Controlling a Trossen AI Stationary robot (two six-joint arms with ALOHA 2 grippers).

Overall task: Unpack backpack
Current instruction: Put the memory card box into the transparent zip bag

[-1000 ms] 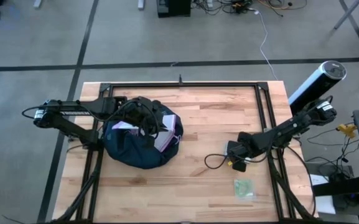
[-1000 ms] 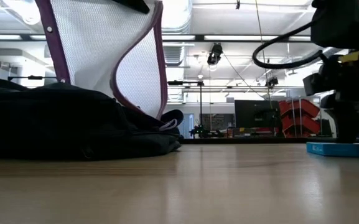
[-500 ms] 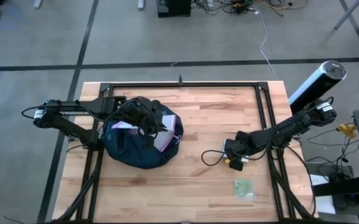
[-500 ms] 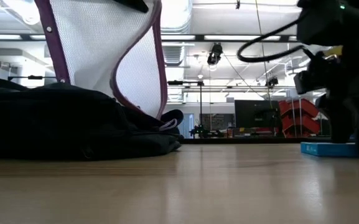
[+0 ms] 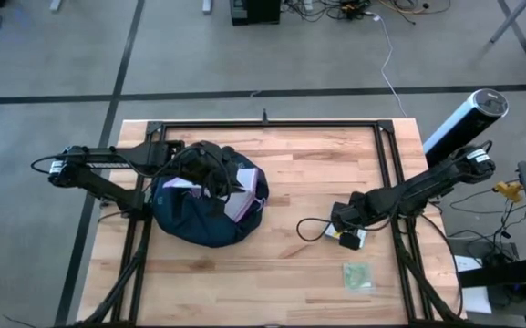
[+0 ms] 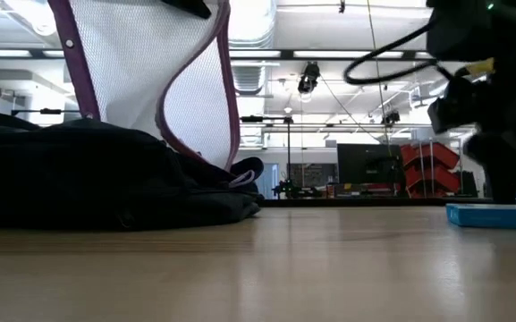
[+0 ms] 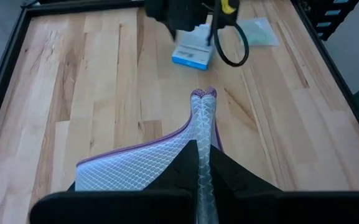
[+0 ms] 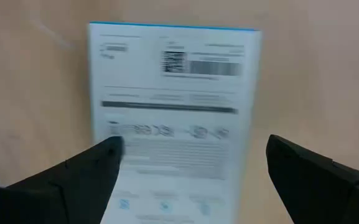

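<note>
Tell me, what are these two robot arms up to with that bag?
They are unpacking a dark backpack on a wooden table. The left gripper is shut on a clear mesh pouch with purple edging, holding it up over the backpack. The right gripper hangs open just above a white and blue box lying flat on the table. A small greenish packet lies nearer the table's edge.

The dark navy backpack (image 5: 203, 214), rounded and slumped open, lies left of centre in the high view on the desk (image 5: 308, 182).
</note>
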